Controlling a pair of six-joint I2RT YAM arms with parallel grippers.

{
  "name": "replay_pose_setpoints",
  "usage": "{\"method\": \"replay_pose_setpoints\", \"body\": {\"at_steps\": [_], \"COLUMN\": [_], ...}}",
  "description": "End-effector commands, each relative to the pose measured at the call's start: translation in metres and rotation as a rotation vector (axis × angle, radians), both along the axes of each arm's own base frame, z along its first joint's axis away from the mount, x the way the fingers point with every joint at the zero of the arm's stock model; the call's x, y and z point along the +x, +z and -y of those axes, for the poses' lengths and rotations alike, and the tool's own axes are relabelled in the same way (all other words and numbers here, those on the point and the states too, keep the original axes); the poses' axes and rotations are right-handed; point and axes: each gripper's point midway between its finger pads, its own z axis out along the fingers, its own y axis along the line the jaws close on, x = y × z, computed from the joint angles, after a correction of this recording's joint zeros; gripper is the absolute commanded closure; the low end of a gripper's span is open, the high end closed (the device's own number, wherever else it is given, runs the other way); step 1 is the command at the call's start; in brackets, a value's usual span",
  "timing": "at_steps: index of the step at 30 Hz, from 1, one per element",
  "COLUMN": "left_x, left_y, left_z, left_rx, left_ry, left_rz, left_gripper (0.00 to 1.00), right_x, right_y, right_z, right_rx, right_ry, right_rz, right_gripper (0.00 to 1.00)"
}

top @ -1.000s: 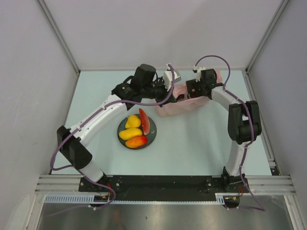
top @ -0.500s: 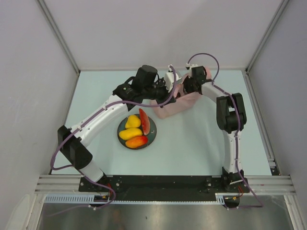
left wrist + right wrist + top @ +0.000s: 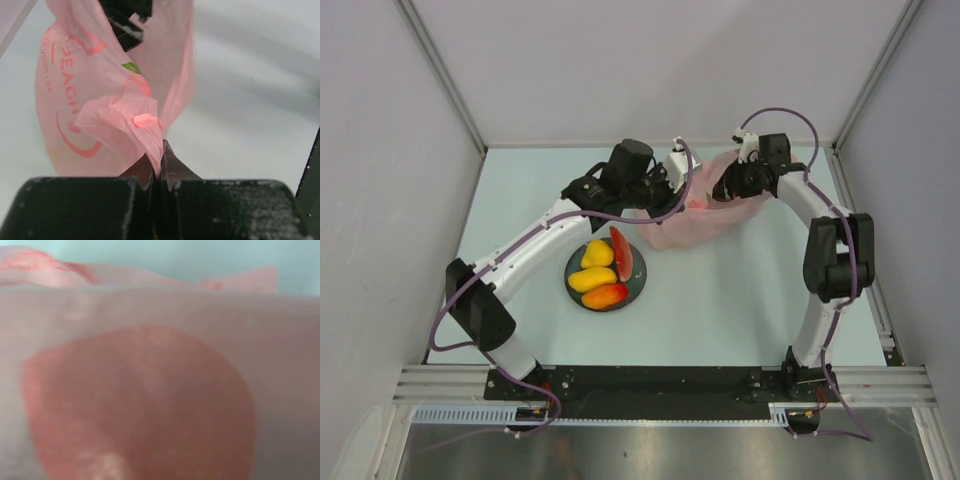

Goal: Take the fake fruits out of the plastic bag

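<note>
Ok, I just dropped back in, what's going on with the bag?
The left tool is shut on a bunched fold of the pink plastic bag. The right tool reaches into the bag's open mouth; its camera shows only pink film over a reddish round shape, so its jaws can't be judged. Four fake fruits already lie on the dark plate.

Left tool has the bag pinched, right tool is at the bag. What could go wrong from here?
1. The left tool pinches only a thin fold of the bag; a pull could slip or tear it.
2. The right wrist view shows only pink film over a red shape, so the right tool might catch film with the fruit.
3. The bag lies close to the plate; dragging it could knock the fruits there.
</note>
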Motion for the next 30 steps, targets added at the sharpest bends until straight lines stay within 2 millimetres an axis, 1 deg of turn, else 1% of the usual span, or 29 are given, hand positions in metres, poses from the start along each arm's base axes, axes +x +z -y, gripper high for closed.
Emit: {"method": "replay_pose_setpoints", "body": {"at_steps": [1, 3, 4, 5, 6, 7, 8, 11, 13, 14, 15, 17, 18, 19, 20, 21, 22, 23, 24, 25, 26, 27, 28, 30], "left_x": [0.011, 0.014, 0.014, 0.015, 0.015, 0.018, 0.02, 0.025, 0.027, 0.027, 0.027, 0.028, 0.028, 0.029, 0.031, 0.033, 0.034, 0.034, 0.034, 0.036, 0.035, 0.034, 0.035, 0.031], "left_y": [-0.005, -0.012, -0.013, -0.013, -0.018, -0.02, -0.02, -0.026, -0.029, -0.029, -0.031, -0.036, -0.04, -0.043, -0.048, -0.052, -0.053, -0.061, -0.063, -0.065, -0.071, -0.074, -0.076, -0.08], "left_z": [-0.001, -0.005, -0.007, -0.008, -0.011, -0.014, -0.015, -0.02, -0.022, -0.022, -0.023, -0.024, -0.025, -0.025, -0.027, -0.029, -0.028, -0.031, -0.032, -0.032, -0.033, -0.034, -0.033, -0.033], "left_rx": [0.019, 0.034, 0.041, 0.043, 0.053, 0.066, 0.067, 0.094, 0.105, 0.106, 0.108, 0.117, 0.124, 0.128, 0.139, 0.146, 0.142, 0.155, 0.158, 0.152, 0.153, 0.152, 0.147, 0.14], "left_ry": [0.04, 0.062, 0.067, 0.072, 0.082, 0.102, 0.115, 0.146, 0.154, 0.155, 0.153, 0.157, 0.157, 0.162, 0.174, 0.185, 0.19, 0.198, 0.205, 0.218, 0.231, 0.238, 0.247, 0.253], "left_rz": [0.043, 0.042, 0.045, 0.052, 0.051, 0.059, 0.066, 0.077, 0.08, 0.082, 0.08, 0.076, 0.073, 0.074, 0.071, 0.07, 0.071, 0.064, 0.064, 0.063, 0.045, 0.037, 0.032, 0.009], "left_gripper": [1.0, 1.0, 1.0, 1.0, 1.0, 1.0, 1.0, 1.0, 1.0, 1.0, 1.0, 1.0, 1.0, 1.0, 1.0, 1.0, 1.0, 1.0, 1.0, 1.0, 1.0, 1.0, 1.0, 1.0], "right_x": [-0.052, -0.075, -0.083, -0.092, -0.1, -0.105, -0.108, -0.111, -0.111, -0.111, -0.114, -0.116, -0.12, -0.121, -0.122, -0.126, -0.131, -0.138, -0.142, -0.145, -0.147, -0.144, -0.144, -0.149], "right_y": [0.058, 0.048, 0.052, 0.044, 0.038, 0.035, 0.027, 0.015, 0.007, -0.003, -0.008, -0.023, -0.032, -0.04, -0.049, -0.057, -0.067, -0.072, -0.074, -0.075, -0.073, -0.059, -0.05, -0.029], "right_z": [-0.026, -0.028, -0.029, -0.029, -0.027, -0.026, -0.022, -0.014, -0.008, -0.001, -0.001, 0.008, 0.007, 0.014, 0.017, 0.022, 0.026, 0.031, 0.034, 0.039, 0.042, 0.044, 0.046, 0.041], "right_rx": [0.114, 0.134, 0.135, 0.131, 0.128, 0.128, 0.129, 0.134, 0.095, 0.024, -0.014, -0.123, -0.162, -0.219, -0.25, -0.29, -0.345, -0.37, -0.386, -0.399, -0.399, -0.393, -0.357, -0.305], "right_ry": [0.185, 0.229, 0.246, 0.278, 0.283, 0.291, 0.282, 0.258, 0.247, 0.247, 0.265, 0.294, 0.316, 0.31, 0.316, 0.335, 0.341, 0.346, 0.35, 0.34, 0.329, 0.312, 0.304, 0.335], "right_rz": [0.058, 0.02, 0.024, 0.008, -0.023, -0.037, -0.068, -0.116, -0.131, -0.136, -0.139, -0.141, -0.144, -0.15, -0.16, -0.171, -0.199, -0.234, -0.247, -0.26, -0.266, -0.23, -0.212, -0.163], "right_gripper": [0.63, 0.63, 0.62, 0.62, 0.61, 0.6, 0.6, 0.58, 0.58, 0.58, 0.57, 0.57, 0.55, 0.54, 0.51, 0.45, 0.42, 0.38, 0.3, 0.12, 0.0, 0.0, 0.0, 0.0]}}
